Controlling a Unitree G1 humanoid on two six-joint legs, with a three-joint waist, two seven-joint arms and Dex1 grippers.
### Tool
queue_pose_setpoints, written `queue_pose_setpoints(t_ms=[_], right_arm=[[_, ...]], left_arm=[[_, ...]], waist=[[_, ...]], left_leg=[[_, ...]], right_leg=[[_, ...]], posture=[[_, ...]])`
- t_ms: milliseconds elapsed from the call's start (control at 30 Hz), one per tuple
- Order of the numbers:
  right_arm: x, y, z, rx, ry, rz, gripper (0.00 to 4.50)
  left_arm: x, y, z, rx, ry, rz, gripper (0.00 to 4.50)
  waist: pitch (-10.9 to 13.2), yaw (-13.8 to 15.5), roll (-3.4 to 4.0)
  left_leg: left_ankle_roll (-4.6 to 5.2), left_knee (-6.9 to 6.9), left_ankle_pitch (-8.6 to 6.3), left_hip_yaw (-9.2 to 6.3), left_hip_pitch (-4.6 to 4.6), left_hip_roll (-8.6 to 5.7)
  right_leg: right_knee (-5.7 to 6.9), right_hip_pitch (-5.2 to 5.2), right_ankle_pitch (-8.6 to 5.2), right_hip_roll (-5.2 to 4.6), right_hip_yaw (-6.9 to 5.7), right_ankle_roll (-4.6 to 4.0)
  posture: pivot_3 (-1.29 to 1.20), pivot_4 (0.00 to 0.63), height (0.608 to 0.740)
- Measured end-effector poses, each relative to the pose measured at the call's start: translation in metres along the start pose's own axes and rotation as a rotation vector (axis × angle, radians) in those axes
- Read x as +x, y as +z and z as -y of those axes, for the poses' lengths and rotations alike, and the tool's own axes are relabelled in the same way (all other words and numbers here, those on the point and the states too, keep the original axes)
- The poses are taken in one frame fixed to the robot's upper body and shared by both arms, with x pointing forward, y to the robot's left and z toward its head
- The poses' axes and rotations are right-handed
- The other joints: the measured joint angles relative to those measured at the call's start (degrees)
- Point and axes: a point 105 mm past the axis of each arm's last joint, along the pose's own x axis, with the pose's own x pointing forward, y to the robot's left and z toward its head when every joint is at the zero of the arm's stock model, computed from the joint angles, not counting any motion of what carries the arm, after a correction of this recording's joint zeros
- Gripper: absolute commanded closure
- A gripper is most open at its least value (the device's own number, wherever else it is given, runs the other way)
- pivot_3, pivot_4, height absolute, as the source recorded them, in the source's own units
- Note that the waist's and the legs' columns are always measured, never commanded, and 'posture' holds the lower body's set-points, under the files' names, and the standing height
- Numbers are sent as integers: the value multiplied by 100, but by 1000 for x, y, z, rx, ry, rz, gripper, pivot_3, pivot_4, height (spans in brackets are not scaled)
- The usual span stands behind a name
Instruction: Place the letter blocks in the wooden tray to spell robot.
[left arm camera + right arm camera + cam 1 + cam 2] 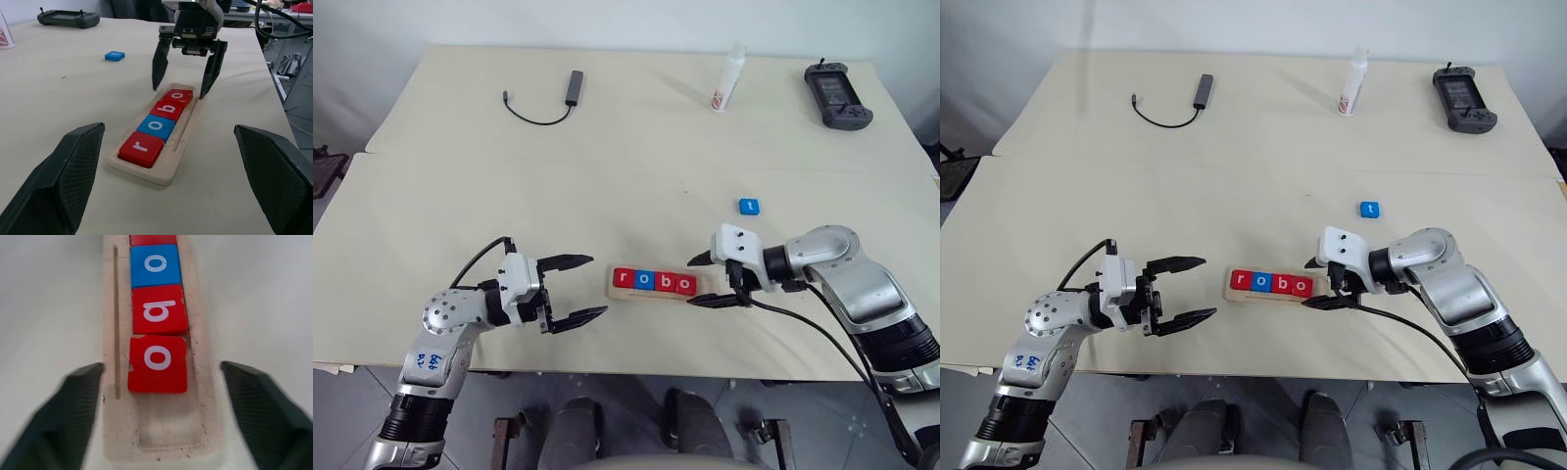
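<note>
A broad cream table (607, 176) fills the scene, its top a smooth pale sheet with a seam running across it; a white wall stands behind its far edge and grey tiled floor shows below its near edge. Five letter blocks are in sight. Four sit in a row in the wooden tray (168, 169), which lies near the table's front edge between the two arms: a red r (142, 148), a blue o (155, 127), a red b (167, 109) and a red o (178, 96), with one bare slot left at the tray's right end. The fifth, a blue t block (749, 206), lies flat on the table, apart from the tray, farther back and to the right. The right gripper (713, 278) is at the tray's right end, its two black fingers spread wide to either side of it and holding nothing. The left gripper (581, 288) hangs left of the tray, jaws wide apart and empty. At the far side lie one dark USB adapter (574, 86) with its cable, one white bottle (729, 80) and one black handheld controller (837, 96).
</note>
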Motion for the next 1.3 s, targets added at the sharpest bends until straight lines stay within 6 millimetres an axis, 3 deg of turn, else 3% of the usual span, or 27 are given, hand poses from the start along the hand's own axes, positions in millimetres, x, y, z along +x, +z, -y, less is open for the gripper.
queue_pose_setpoints(t_ms=[100, 200, 333, 567, 833, 1300], right_arm=[[-10, 1, 2, -9, -25, -1, 31], [-20, 1, -3, 4, -36, 12, 675], [-23, -4, -14, 53, -26, 30, 2096], [-10, 0, -33, 72, -3, 63, 4466], [5, 1, -28, 76, -18, 51, 4466], [7, 4, -21, 70, -33, 66, 4466]], left_arm=[[0, 0, -1, 0, 4, 0, 0], [0, 0, -1, 1, 5, -1, 0], [1, 1, -1, 4, 5, 0, 0], [2, 4, -3, 16, 0, 4, 0], [3, 4, -3, 17, -8, 4, 0], [3, 4, -4, 16, 2, 6, 0]], waist=[[0, -3, 0], [0, -1, 0], [0, -4, 0], [0, -6, 0], [0, -16, 0], [0, -13, 0]], left_leg=[[0, 0, 0, -1, 0, 0], [0, 0, 0, -1, 0, 0], [0, 0, 0, 0, 0, 0], [0, 0, 0, 0, 2, 1], [0, 0, 0, 0, 2, 1], [0, 0, 0, 0, 1, 0]], right_leg=[[0, 0, 0, 0, 0, 0], [-1, 1, 0, 0, 0, 0], [0, 1, 0, 0, 1, 0], [1, 1, 0, 0, 1, 0], [2, 0, 0, 0, 2, 0], [1, 1, 0, 0, 1, 0]], posture=[[0, 150, 740], [0, 150, 740], [0, 150, 740], [0, 150, 740], [0, 150, 740], [0, 150, 740]])
